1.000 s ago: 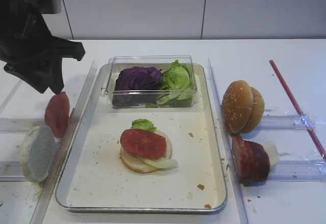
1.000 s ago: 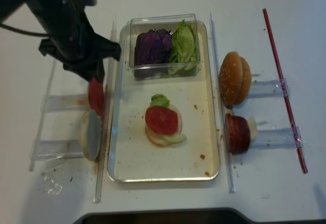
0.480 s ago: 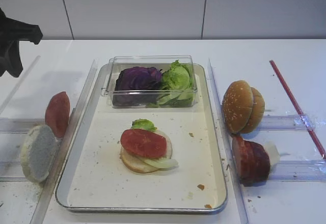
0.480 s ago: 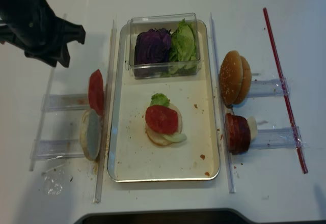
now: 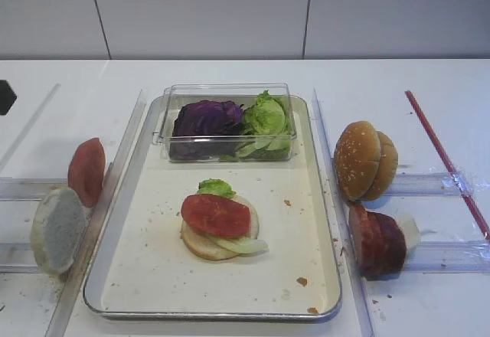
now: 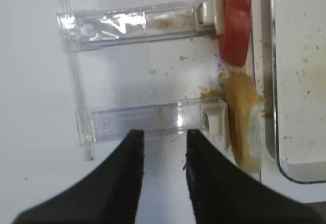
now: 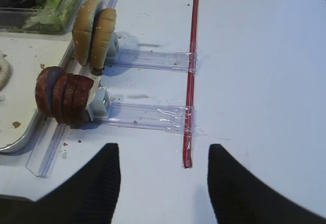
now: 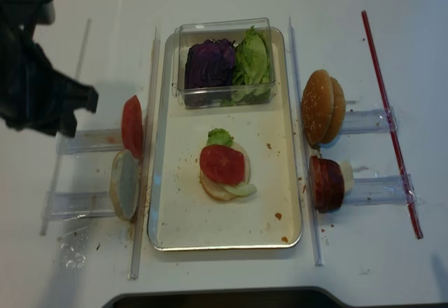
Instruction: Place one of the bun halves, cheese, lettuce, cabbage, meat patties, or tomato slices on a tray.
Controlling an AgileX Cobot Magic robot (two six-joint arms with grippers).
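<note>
Tray (image 5: 325, 222): polished metal with a shiny raised rim; floor matt cream, speckled with crumbs. Box (image 5: 227, 92): clear glossy plastic, holding crinkled pale-green lettuce (image 5: 267, 119) and dark purple cabbage (image 5: 207, 117) with a dull sheen. Holders (image 7: 147, 60): clear plastic rails, glossy, taped in places. Bun halves (image 5: 365, 160): golden-brown domes, smooth, slightly shiny, dotted with sesame seeds; the pale half (image 5: 56, 230) shows a rough, porous cut face. Meat patties (image 7: 62, 94): dark reddish-brown, coarse browned surface. Tomato slice (image 5: 216, 214): smooth, moist-looking red. Table (image 5: 429, 76): smooth white, faintly reflective. Strip (image 7: 192, 61): glossy red plastic. Fingers (image 6: 127, 183): matt black, finely ribbed.
</note>
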